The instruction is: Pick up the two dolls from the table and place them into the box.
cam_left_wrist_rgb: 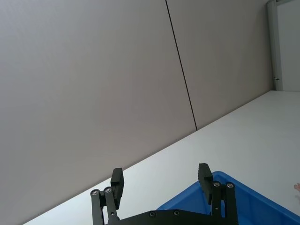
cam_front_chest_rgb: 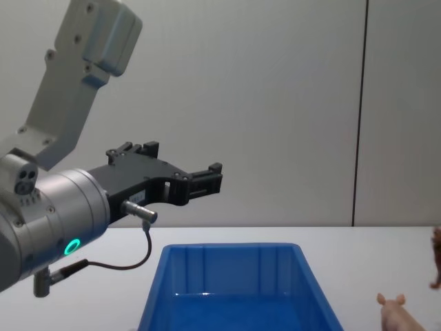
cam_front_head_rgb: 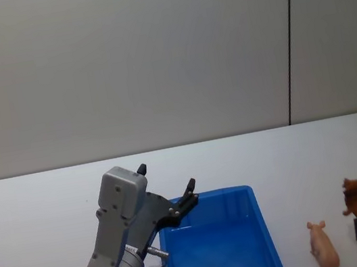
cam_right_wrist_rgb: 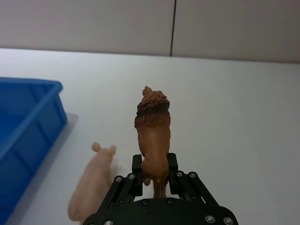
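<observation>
right gripper clamps lion by rump | left gripper spread above box | risk: shallow hold, lion slips mid-carry

High on the left, over the blue box: the left gripper, fingers apart. On the white desk, right of the box: the pink pig. At the right edge: a bit of the brown doll.

Box: bright blue rectangular plastic bin, glossy, smooth.
Pig: pale pink plastic pig doll, smooth, matt.
Lion: reddish-brown lion doll, matt, ridged mane.
Table: plain white tabletop, smooth, matt.
</observation>
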